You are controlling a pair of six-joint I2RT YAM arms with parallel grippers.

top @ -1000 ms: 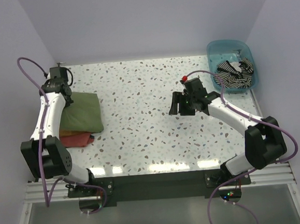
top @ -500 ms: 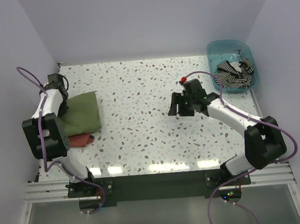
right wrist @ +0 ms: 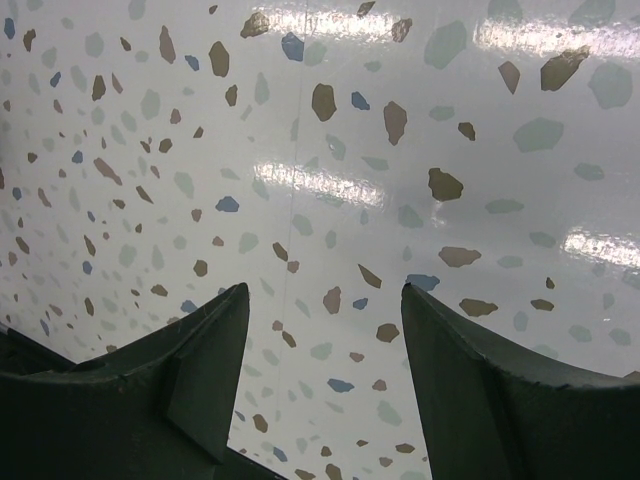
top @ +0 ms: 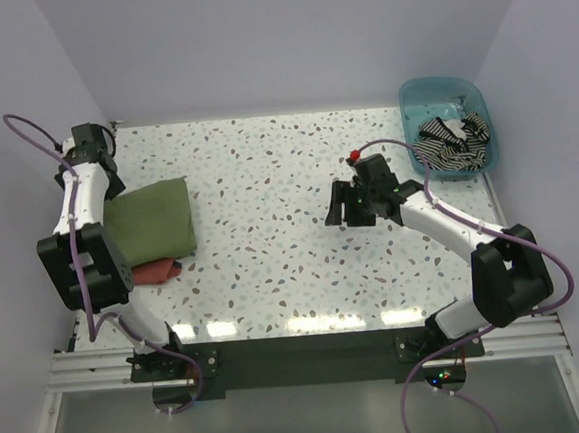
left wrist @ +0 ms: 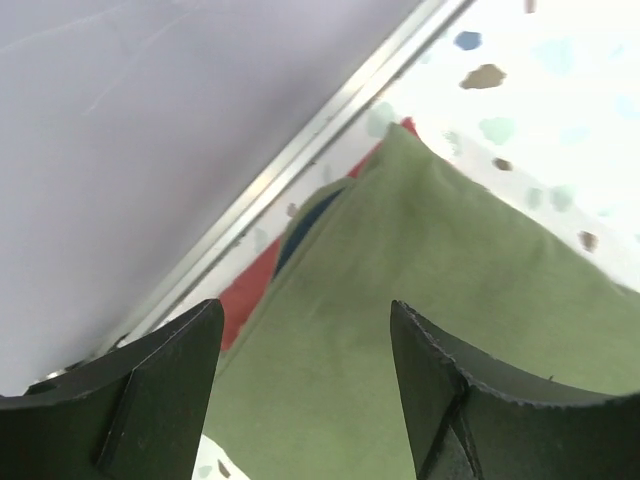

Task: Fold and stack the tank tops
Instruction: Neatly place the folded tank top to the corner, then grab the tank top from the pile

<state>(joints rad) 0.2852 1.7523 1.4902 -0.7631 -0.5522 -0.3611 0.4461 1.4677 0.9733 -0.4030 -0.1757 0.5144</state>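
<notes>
The olive-green tank top (top: 154, 219) lies folded at the table's left side, on top of a red garment (top: 155, 271). My left gripper (top: 108, 187) hovers at its far-left edge, open and empty. In the left wrist view the left gripper (left wrist: 305, 310) has its jaws spread above the green cloth (left wrist: 450, 260), with navy trim (left wrist: 305, 220) showing at the fold. The striped tank top (top: 451, 144) lies crumpled in the teal bin (top: 440, 86). My right gripper (top: 341, 204) hangs open over bare table; the right wrist view shows this right gripper (right wrist: 324, 290) with nothing between its jaws.
The red garment (left wrist: 245, 295) sticks out under the green one towards the left wall. A metal rail (left wrist: 300, 150) runs along the table's left edge beside the wall. The teal bin sits in the far right corner.
My left gripper has opened, let go of the green tank top and drawn back towards the far-left corner. The right arm has stayed still.
</notes>
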